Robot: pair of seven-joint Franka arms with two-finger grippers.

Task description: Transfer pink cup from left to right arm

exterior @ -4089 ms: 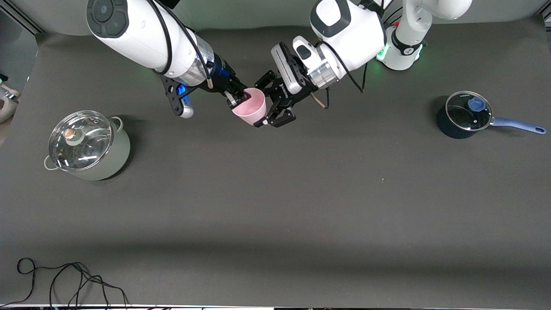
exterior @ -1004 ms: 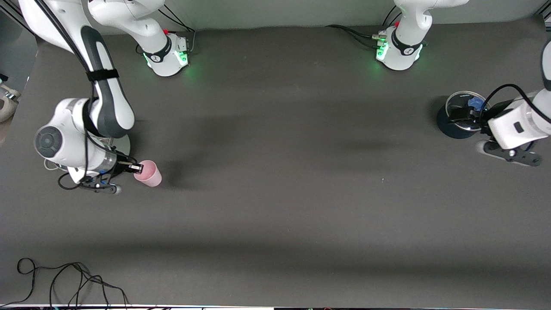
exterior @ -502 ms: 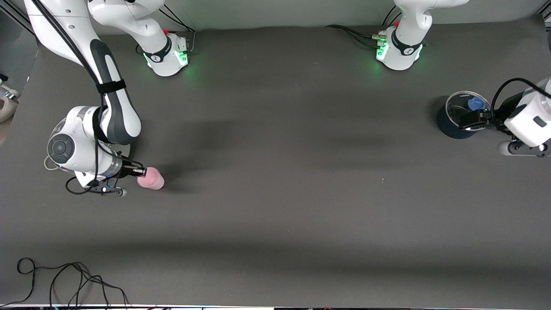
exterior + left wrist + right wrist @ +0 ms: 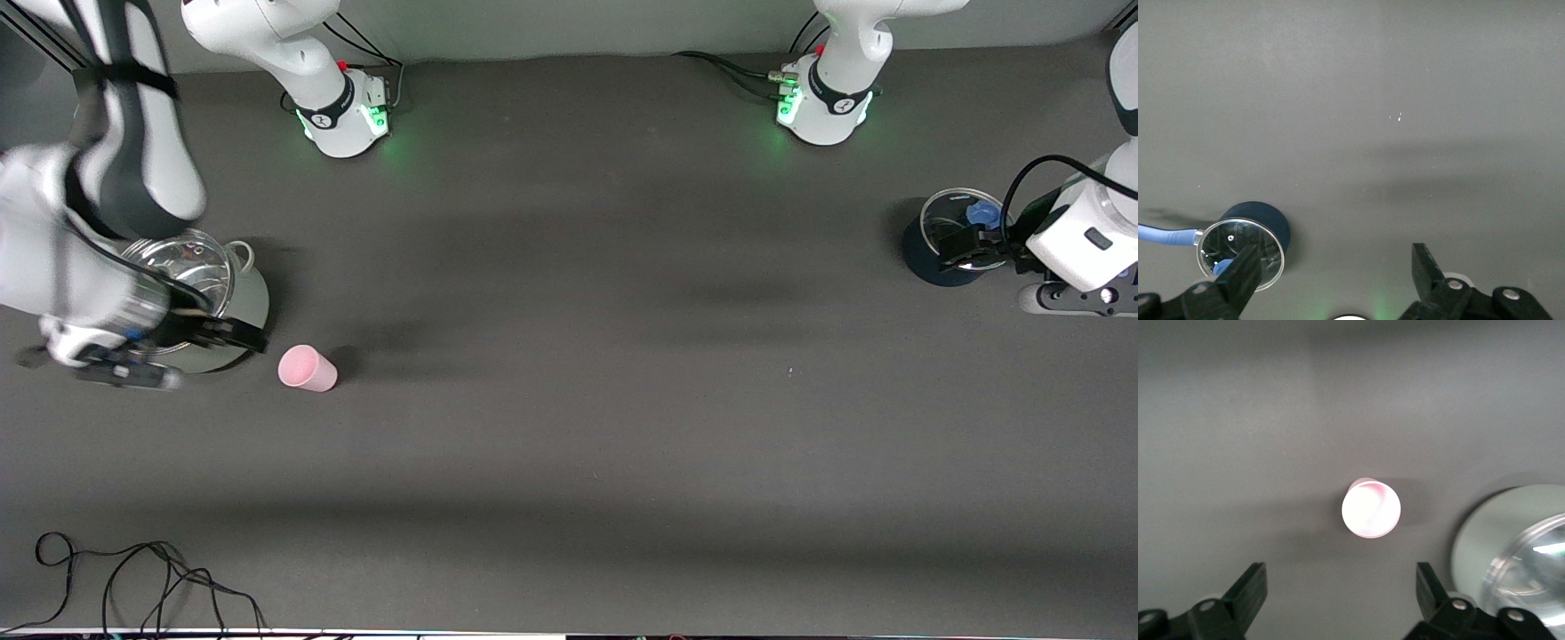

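Cup [image 4: 307,368]: upright on the table, free, beside the pot [image 4: 233,293].
Right gripper [image 4: 233,337]: jaws apart over the pot; I'd retreat straight up.
Left gripper [image 4: 971,246]: jaws apart over the saucepan [image 4: 929,258]; waits.

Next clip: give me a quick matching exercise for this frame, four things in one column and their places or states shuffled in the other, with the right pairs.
Things:
1. pink cup
2. right gripper
3. left gripper
4. cable

Places or states:
A. open, over the dark blue saucepan
B. standing upright on the table, held by nothing
C. open, over the edge of the pale green pot, beside the cup
D. lying loose at the table edge nearest the front camera, toward the right arm's end

Pairs: 1-B, 2-C, 3-A, 4-D
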